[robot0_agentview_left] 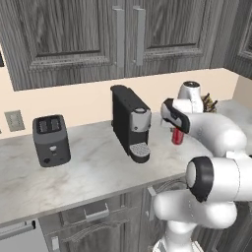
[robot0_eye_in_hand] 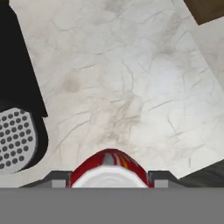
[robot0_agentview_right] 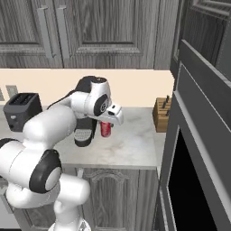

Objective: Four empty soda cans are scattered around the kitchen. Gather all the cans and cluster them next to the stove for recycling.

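- I have the gripper closed around a red soda can; in the hand view the can sits at the bottom centre of the frame, its silver top showing between the two dark finger tips.
- In the left base view the can hangs just under the hand at right of centre, upright, and it looks lifted off the grey marble counter, though I cannot be sure of the gap beneath it.
- In the right base view I see the same can at centre left, below the hand, with the counter spreading behind and to the right of it.
- The black coffee machine stands just left of the can in the left base view; its perforated drip tray fills the left edge of the hand view.
- A dark toaster sits at the left of the left base view, well apart from the can.
- A wooden knife block stands at the right of centre in the right base view, against the wall, apart from the can.
- Dark grey wood cabinets run across the top of both base views.
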{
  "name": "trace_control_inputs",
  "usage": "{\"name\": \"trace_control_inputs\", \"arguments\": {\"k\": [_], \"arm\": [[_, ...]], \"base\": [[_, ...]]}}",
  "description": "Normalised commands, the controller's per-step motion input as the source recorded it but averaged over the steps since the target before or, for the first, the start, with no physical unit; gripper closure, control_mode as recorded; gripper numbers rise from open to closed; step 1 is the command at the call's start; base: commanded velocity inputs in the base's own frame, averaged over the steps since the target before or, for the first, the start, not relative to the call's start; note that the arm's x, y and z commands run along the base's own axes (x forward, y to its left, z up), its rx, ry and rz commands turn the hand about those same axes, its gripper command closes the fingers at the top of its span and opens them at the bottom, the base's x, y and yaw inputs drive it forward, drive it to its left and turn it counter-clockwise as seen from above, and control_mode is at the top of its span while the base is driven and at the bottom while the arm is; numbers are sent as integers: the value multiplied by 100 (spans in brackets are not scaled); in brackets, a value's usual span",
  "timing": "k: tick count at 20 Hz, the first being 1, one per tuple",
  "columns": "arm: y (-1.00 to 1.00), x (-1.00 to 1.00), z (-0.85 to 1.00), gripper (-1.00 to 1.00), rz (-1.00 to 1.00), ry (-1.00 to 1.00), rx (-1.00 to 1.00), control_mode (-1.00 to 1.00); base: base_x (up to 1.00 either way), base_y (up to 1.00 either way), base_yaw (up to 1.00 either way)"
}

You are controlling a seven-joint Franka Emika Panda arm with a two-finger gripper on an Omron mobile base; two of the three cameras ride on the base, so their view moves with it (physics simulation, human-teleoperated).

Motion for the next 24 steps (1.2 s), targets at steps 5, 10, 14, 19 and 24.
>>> {"name": "trace_control_inputs", "arguments": {"k": [5,10,14,19,24], "arm": [[2,-88,34,100,0,-5,0,-100],[33,-85,3,100,0,-3,0,-100],[45,-80,0,100,0,-1,0,-100],[49,-60,0,100,0,0,0,-100],[32,-48,7,100,0,0,0,-100]], "base": [[0,0,0],[0,0,0],[0,0,0],[0,0,0],[0,0,0]]}}
